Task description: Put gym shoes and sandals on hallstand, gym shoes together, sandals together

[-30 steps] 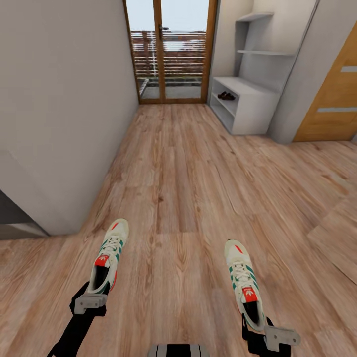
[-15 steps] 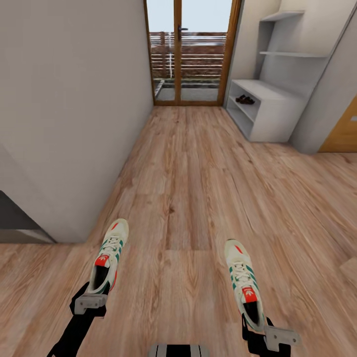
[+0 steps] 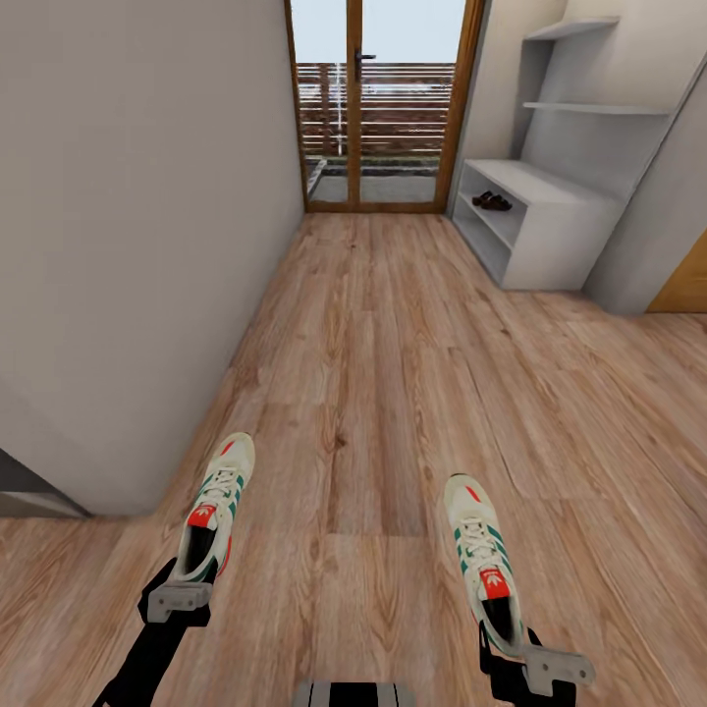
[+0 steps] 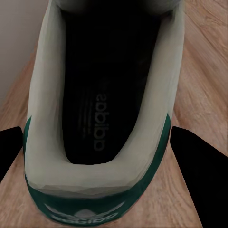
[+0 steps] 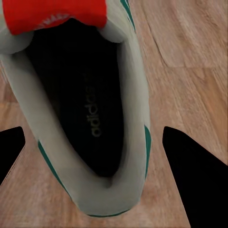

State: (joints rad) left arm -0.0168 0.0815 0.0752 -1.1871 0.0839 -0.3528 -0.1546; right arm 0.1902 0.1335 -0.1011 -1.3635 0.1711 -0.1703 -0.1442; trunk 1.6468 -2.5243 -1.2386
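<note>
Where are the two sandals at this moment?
In the head view, the sandals lie side by side inside the hallstand, far ahead on the right beside the glass door.

The word "adidas" is printed in pale grey on the dark insole of the left shoe (image 4: pixel 102 121). The same word runs along the dark insole of the right shoe (image 5: pixel 92 118). Its red tongue label (image 5: pixel 54 14) carries white lettering too blurred to read.
</note>
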